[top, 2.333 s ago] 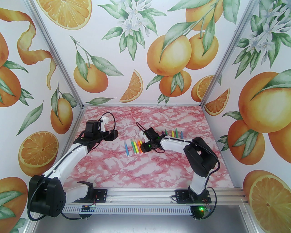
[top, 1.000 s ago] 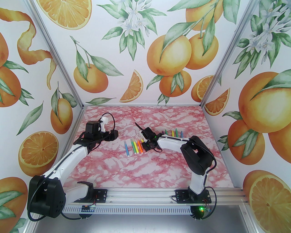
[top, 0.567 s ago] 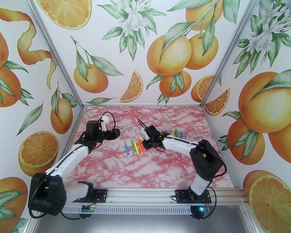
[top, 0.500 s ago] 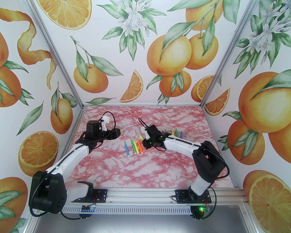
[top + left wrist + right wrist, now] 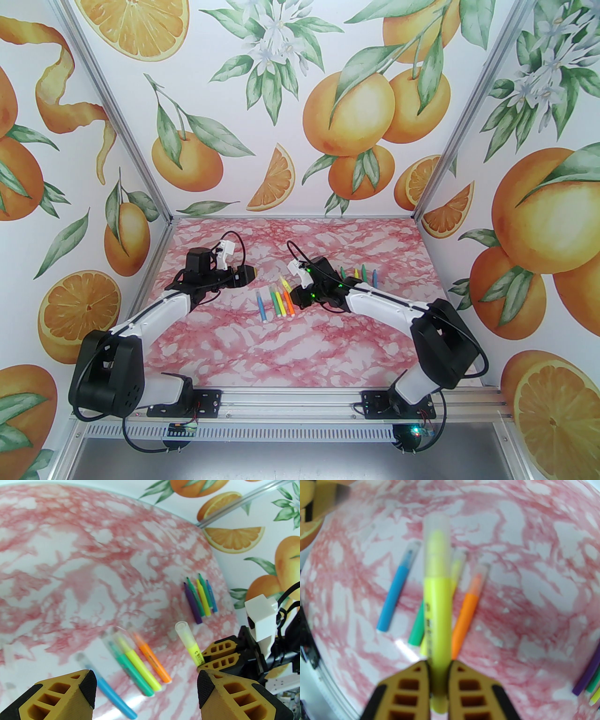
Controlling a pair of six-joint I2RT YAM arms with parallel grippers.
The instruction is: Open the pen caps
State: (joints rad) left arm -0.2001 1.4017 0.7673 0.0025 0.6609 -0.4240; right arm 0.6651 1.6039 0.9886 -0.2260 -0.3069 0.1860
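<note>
Clamping hard, the right gripper (image 5: 439, 665) has both fingers squeezed onto the barrel of the yellow pen (image 5: 438, 601). It holds the pen above the pink marbled table (image 5: 300, 351), and the clear cap (image 5: 437, 543) is on and aimed toward the left gripper (image 5: 146, 686). That one hangs with its fingers spread wide, nothing between them. Below the held pen lie four capped pens (image 5: 150, 658) side by side: blue, green, yellow, orange. Farther right, a second cluster (image 5: 200, 598) rests with bare tips.
</note>
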